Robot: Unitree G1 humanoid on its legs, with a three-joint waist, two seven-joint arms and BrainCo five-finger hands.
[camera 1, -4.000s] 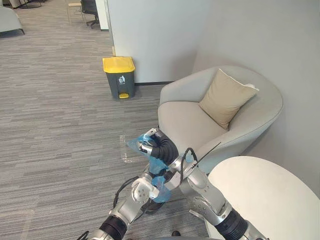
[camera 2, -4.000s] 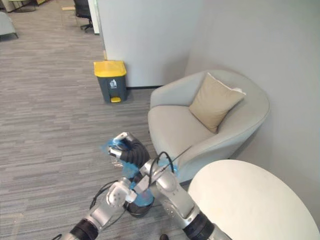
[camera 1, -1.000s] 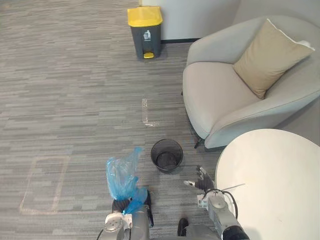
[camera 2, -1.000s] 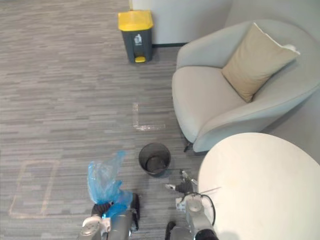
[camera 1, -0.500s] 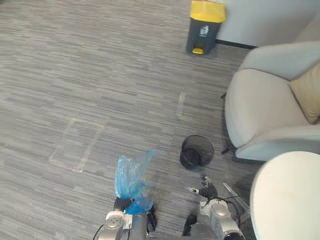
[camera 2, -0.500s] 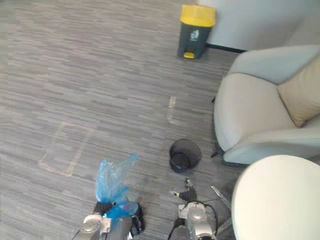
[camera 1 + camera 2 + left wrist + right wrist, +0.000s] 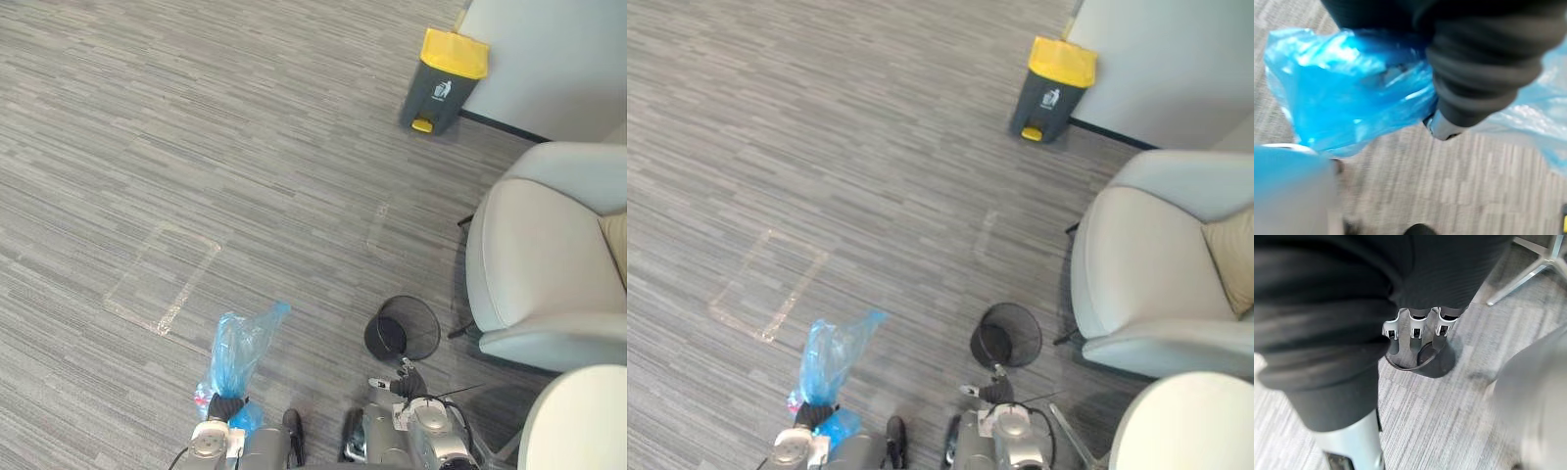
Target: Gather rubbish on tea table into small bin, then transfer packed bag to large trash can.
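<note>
Since the blue bag (image 7: 238, 348) hangs from my left hand (image 7: 228, 406) with only its gathered neck in the grip, I judge a slip to be the nearest hazard: thin film can creep out of a grasp while I walk, and the load would then fall to the carpet. A smaller lump of the bag hangs below the hand, near the leg, where I judge a stride could snag it. Further out, the small bin (image 7: 404, 328) stands empty just beside the armchair (image 7: 534, 250), and a careless turn could knock it over. Farthest, the large trash can (image 7: 443, 78) stands by the wall, well apart from me, with its yellow lid down. I expect the lid to need opening, and with one hand full that could go badly.

Left hand: closed round the neck of the bag, which bunches against the dark cover in the wrist view.

Right hand (image 7: 404, 382): fingers (image 7: 1415, 330) hang straight and relaxed, holding nothing and touching nothing.
</note>
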